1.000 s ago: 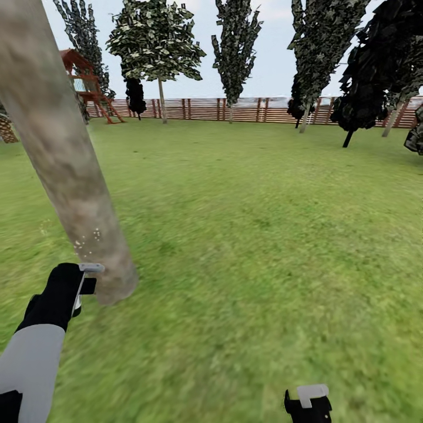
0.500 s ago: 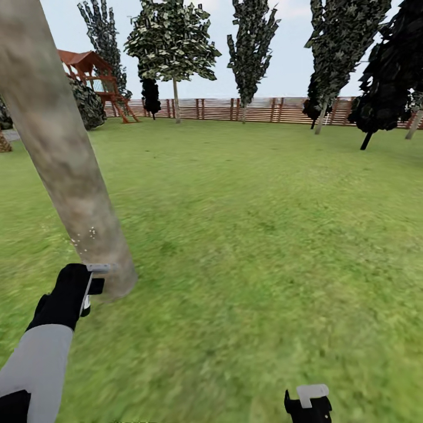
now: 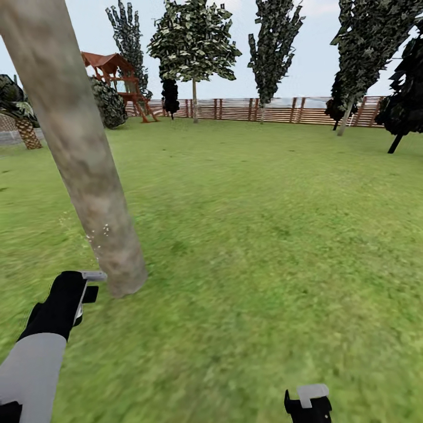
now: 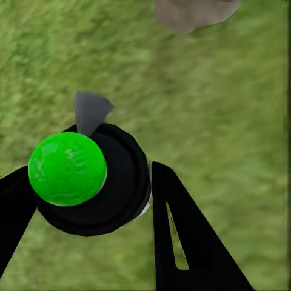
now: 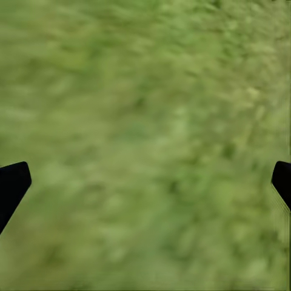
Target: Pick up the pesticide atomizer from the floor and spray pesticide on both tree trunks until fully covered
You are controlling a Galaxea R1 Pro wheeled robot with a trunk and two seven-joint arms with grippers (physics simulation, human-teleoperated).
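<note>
A robot stands on the green lawn (image 3: 264,247) of a garden ringed by a brown slatted wooden fence (image 3: 276,109). In the head view, a thick, bare, pale grey-brown tree trunk (image 3: 82,153) leans across the left side of the scene, meeting the grass just ahead of the robot's left arm. A scatter of fine white specks (image 3: 98,233) dots the trunk low down, near its base.

The left gripper (image 3: 82,289), black with a pale tip, sits just beside the foot of the trunk. In the left wrist view its two black fingers (image 4: 182,236) are closed around the pesticide atomizer (image 4: 91,179), a round black body topped with a bright green ball, with a small grey nozzle (image 4: 91,111) pointing out over the grass. The trunk's base (image 4: 194,12) shows a little beyond the nozzle, apart from it.

The right gripper (image 3: 308,402) hangs low at the bottom edge of the head view, over bare grass. In the right wrist view its two black fingertips (image 5: 12,185) sit far apart at the opposite edges, spread wide with only lawn between them.

Farther off, leafy trees (image 3: 194,41) stand along the fence, a red-roofed wooden play structure (image 3: 114,76) sits at the back left, and a short palm with a scaly trunk (image 3: 26,132) stands at the far left
</note>
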